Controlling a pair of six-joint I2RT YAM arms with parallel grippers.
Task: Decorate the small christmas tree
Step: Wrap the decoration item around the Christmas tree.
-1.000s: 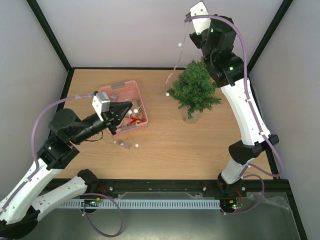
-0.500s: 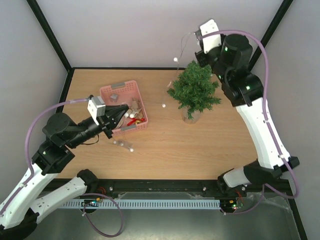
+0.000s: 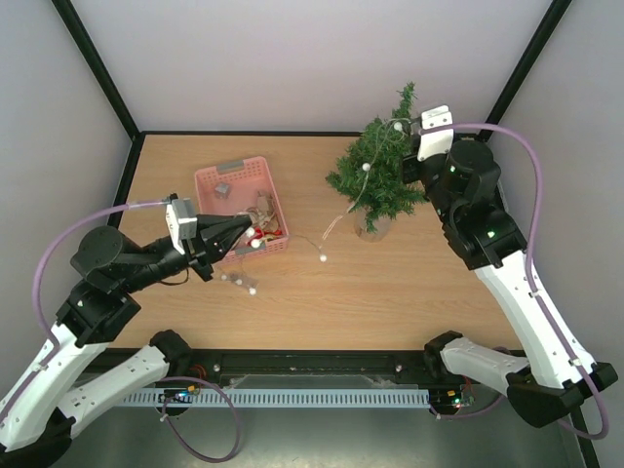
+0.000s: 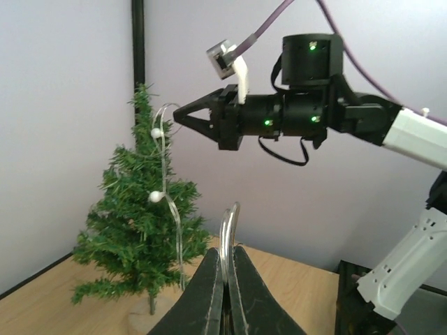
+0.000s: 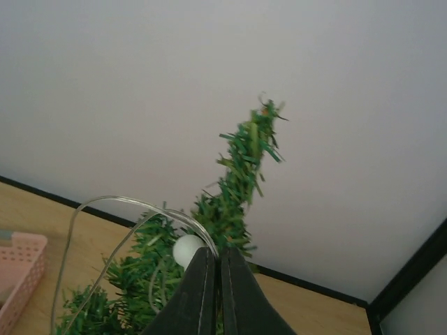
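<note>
Treetop drape
My right pincer [image 5: 216, 262] — nearer, pinching the bead garland [image 5: 187, 250] — sits just beside the tip of the upright small christmas tree [image 3: 380, 180].

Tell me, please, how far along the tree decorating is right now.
Done: part of the bead garland already hangs on the upper branches of the small christmas tree. In hand: the right gripper pinches it beside the treetop and the left gripper is shut on another stretch. Left: its tail trails across the table, and ornaments lie in the pink basket.
</note>
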